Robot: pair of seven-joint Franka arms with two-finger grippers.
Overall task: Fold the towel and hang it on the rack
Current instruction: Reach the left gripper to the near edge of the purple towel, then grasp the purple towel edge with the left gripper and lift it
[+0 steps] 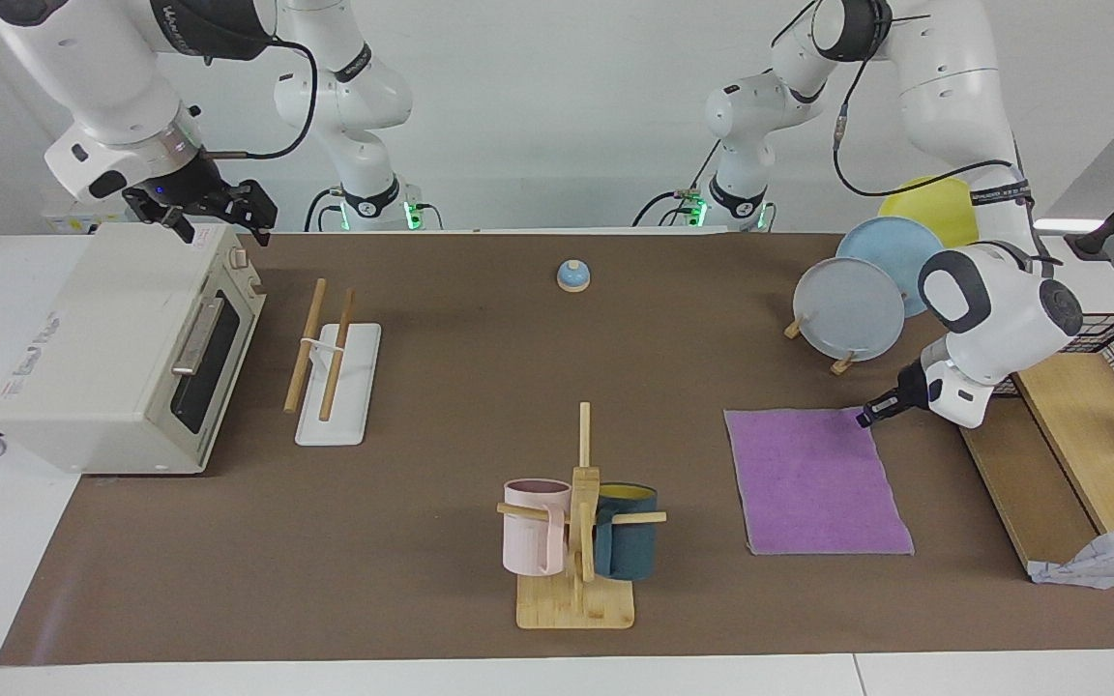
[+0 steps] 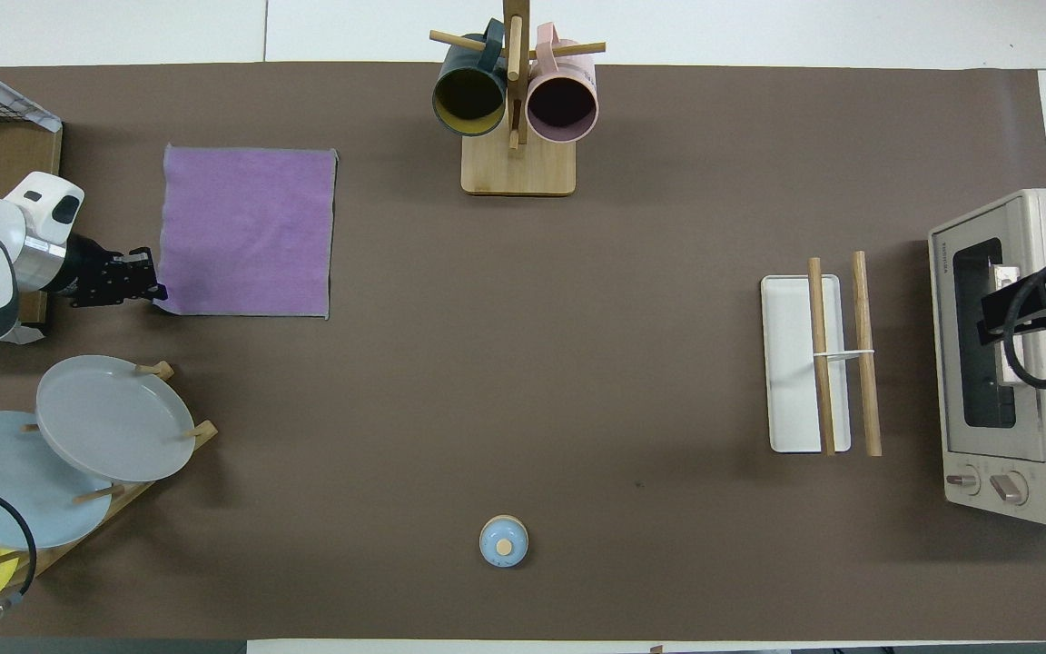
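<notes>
The purple towel [image 1: 818, 478] lies flat and unfolded on the brown mat toward the left arm's end of the table; it also shows in the overhead view [image 2: 246, 232]. My left gripper [image 1: 866, 418] is low at the towel's corner nearest the robots, at the cloth's edge [image 2: 149, 289]. Its fingers are closed at the corner. The rack [image 1: 330, 362], two wooden rods on a white base [image 2: 791, 363], stands bare beside the toaster oven. My right gripper [image 1: 214, 217] waits open above the toaster oven.
A toaster oven [image 1: 122, 348] stands at the right arm's end. A mug tree [image 1: 581, 522] with two mugs stands farthest from the robots. A plate stand with plates [image 1: 847, 307], a blue bell [image 1: 573, 275] and a wooden shelf with a wire basket [image 1: 1050, 435] are also here.
</notes>
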